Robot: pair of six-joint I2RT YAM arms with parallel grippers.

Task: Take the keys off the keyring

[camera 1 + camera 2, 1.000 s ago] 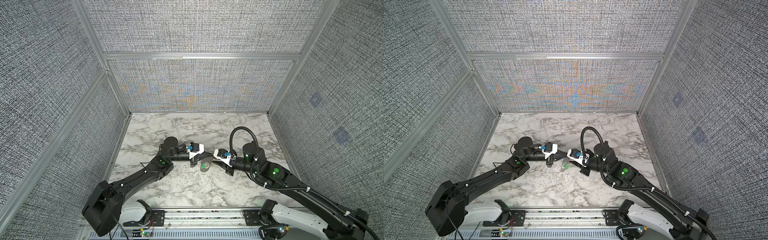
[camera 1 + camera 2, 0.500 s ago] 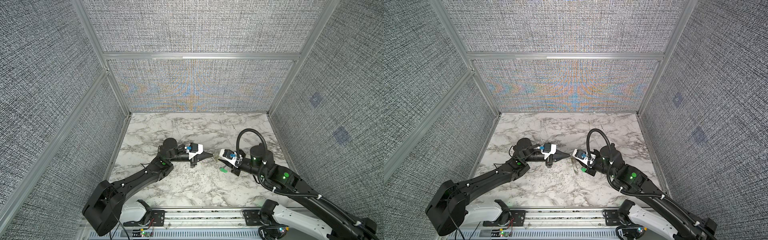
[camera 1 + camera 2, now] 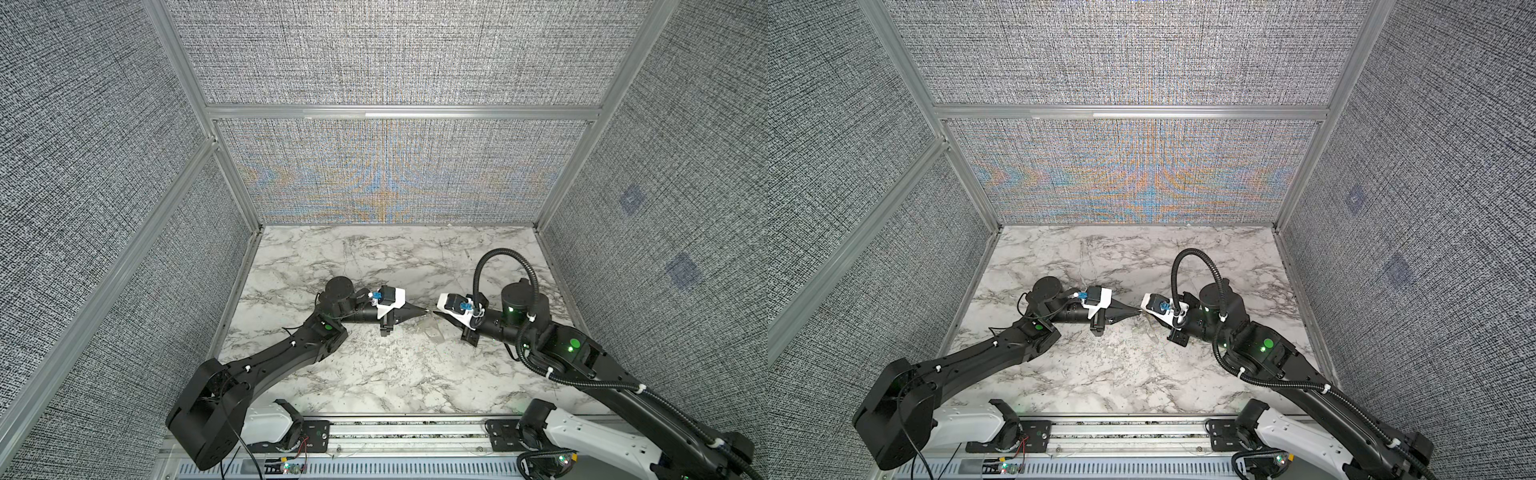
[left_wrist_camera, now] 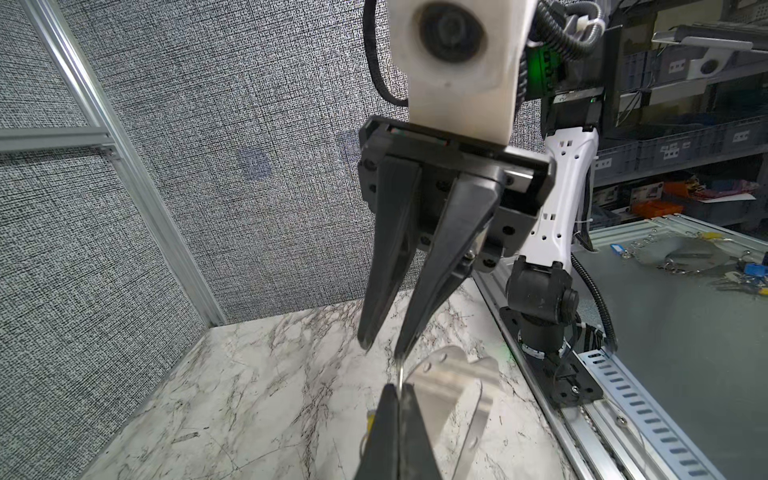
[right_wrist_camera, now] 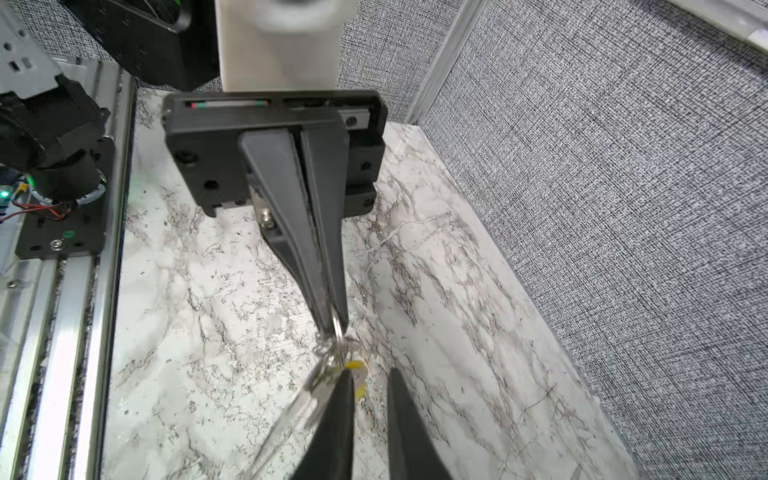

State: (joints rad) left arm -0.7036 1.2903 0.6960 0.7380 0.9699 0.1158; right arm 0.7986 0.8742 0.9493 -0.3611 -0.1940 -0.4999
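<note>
My left gripper is shut on the keyring, a thin metal ring held above the marble table. It appears in both top views, and its shut fingers also show in the right wrist view. A key with a yellow tag hangs from the ring. A pale translucent flat piece with small holes dangles beside it, blurred. My right gripper faces the left one tip to tip. Its jaws stand slightly apart, and one fingertip touches the ring wire. Nothing lies between them.
Grey fabric walls with aluminium posts close in the table on three sides. An aluminium rail with both arm bases runs along the front edge. Bare marble lies behind and in front of the grippers.
The right gripper shifted right, then slightly back toward the left one, and its jaws narrowed. A green speck seen below it half a second ago no longer shows. The left arm stayed still.
</note>
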